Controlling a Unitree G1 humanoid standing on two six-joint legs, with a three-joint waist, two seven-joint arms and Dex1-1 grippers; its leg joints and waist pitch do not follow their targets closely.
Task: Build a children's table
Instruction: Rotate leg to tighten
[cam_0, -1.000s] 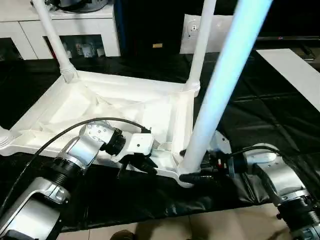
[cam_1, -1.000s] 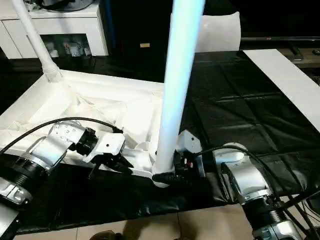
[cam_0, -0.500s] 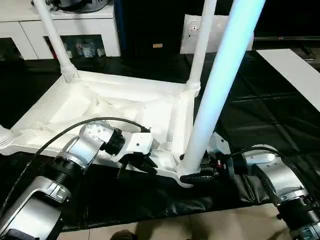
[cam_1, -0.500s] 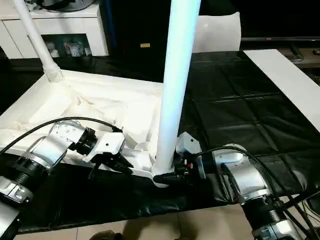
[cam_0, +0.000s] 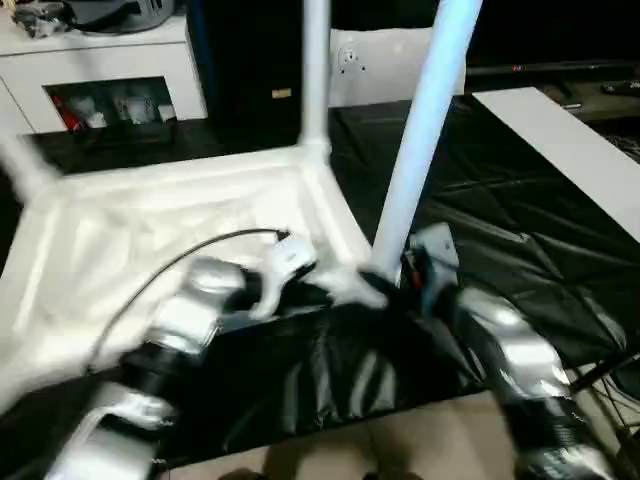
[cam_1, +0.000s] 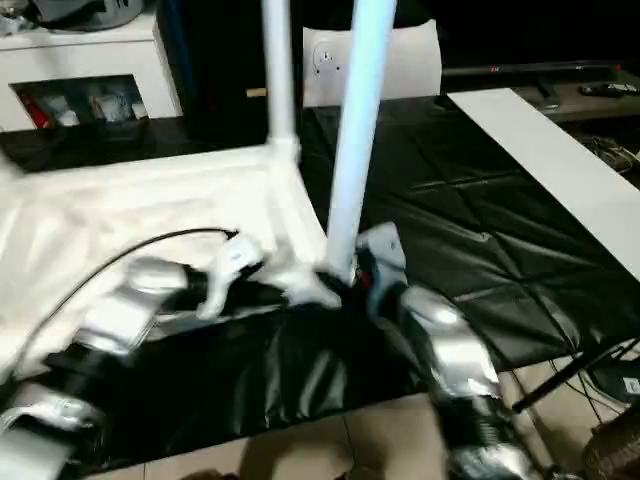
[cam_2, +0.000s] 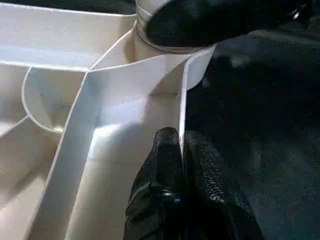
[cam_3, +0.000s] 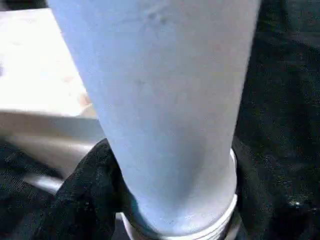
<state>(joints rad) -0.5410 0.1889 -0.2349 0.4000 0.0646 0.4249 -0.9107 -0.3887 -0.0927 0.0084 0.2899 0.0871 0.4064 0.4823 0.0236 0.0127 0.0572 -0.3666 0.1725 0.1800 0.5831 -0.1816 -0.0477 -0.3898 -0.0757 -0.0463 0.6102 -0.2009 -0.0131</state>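
**A:** So where's the tabletop sitting right now?

**B:** It's lying upside down on a black sheet spread over a table, ribbed underside facing up. The near leg is standing upright in the corner socket closest to the robot, and another leg is standing in the far corner socket behind it.

**A:** What are the arms doing?

**B:** The left gripper is pinching the thin side wall of the tabletop just beside that near corner, jaws clenched with the plastic edge running between them. In the left wrist view you can see one finger on the inside of the wall and one on the outside. The right gripper is grasping the near leg right at its base, black fingers wrapping either side of the tube just above the socket collar.

**A:** Anything else around?

**B:** A white cabinet is sitting at the back left, a flat white bag is leaning behind the legs, and a white board is lying on the sheet out to the right.
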